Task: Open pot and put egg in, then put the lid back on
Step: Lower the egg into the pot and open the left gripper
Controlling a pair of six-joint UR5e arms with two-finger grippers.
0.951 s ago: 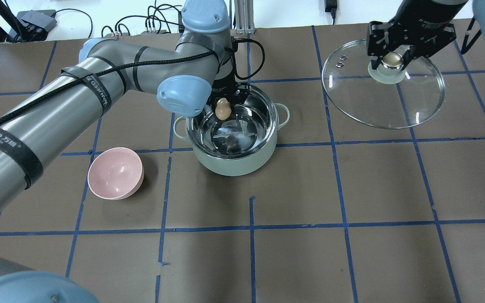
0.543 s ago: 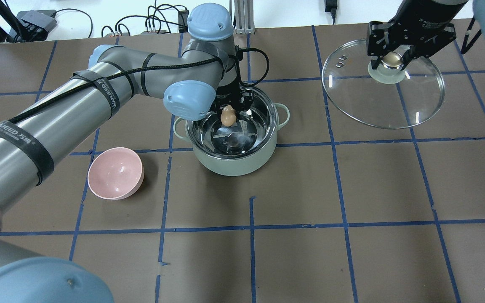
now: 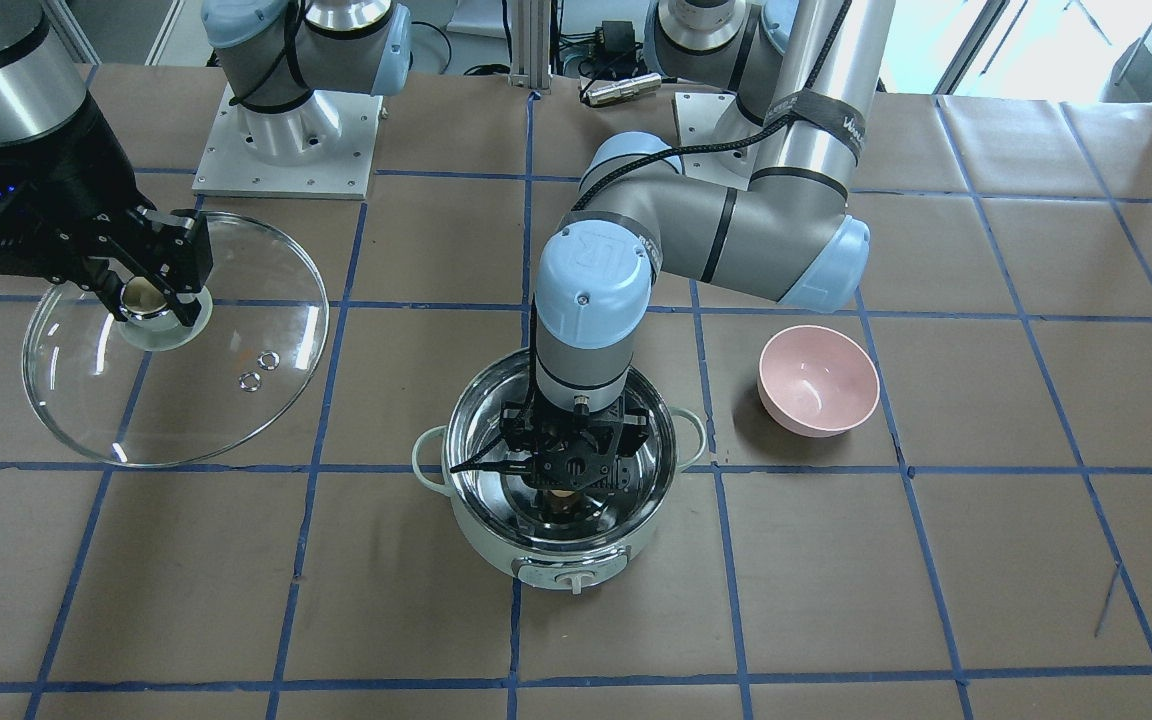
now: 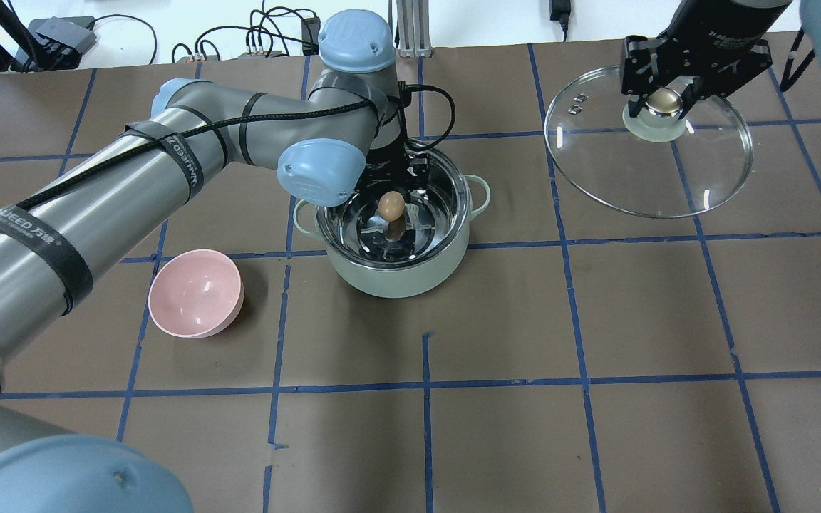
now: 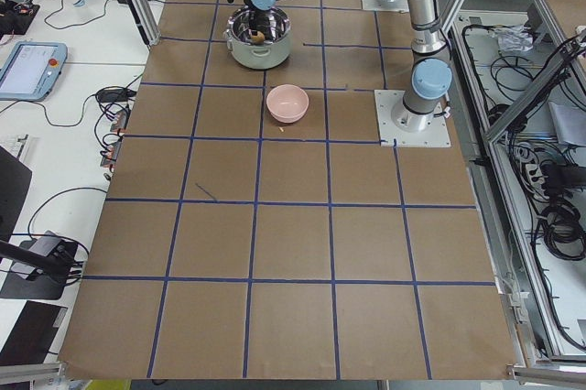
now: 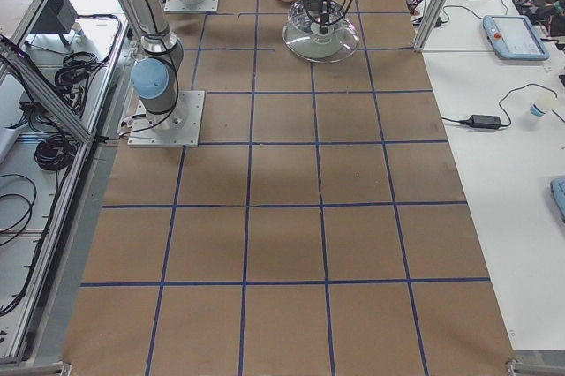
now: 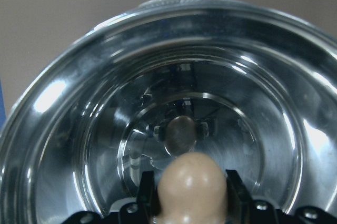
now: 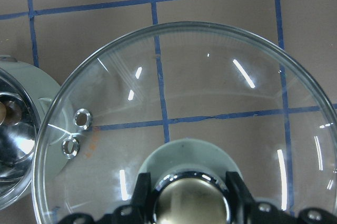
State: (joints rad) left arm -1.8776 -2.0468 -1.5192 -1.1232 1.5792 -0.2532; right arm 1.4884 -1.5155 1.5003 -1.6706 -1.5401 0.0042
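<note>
While open, pot [image 4: 396,281] (egg [image 4: 391,206] held inside)

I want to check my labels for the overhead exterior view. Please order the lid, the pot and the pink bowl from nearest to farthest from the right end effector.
1. lid: gripped at its knob by the right end effector, far right of the table.
2. pot: mid-table, egg inside its rim.
3. pink bowl: beyond the pot, near left.
</note>
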